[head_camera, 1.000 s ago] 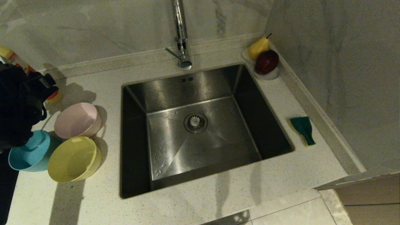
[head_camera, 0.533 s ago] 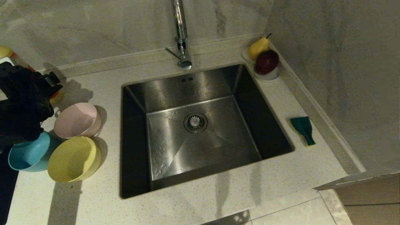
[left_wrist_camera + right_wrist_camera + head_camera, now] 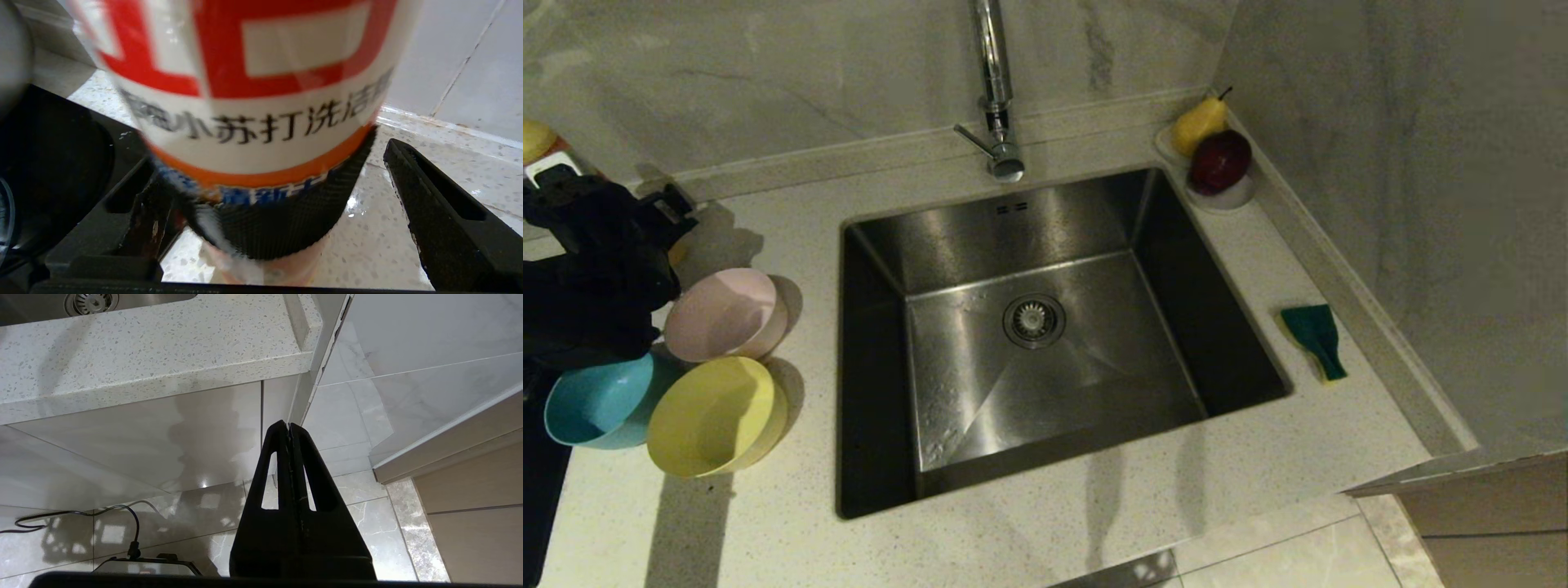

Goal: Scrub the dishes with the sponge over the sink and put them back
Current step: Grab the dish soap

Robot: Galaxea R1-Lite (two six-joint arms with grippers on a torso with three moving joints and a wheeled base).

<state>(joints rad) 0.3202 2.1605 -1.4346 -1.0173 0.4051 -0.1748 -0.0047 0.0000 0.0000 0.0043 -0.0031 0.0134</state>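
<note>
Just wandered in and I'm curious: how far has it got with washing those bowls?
Nothing looks washed yet. The pink bowl, blue bowl and yellow bowl sit left of the sink; the sponge lies untouched on its right. The left gripper, fingers open, is around a detergent bottle. The right gripper hangs shut below the counter. All scrubbing remains.

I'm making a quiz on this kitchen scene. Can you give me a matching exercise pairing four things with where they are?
Things:
1. sponge
2. yellow bowl
3. drain strainer
4. pear

Places:
A. middle of the sink floor
B. counter left of the sink
C. back right corner, on a saucer
D. counter right of the sink

Pairs: 1-D, 2-B, 3-A, 4-C
</note>
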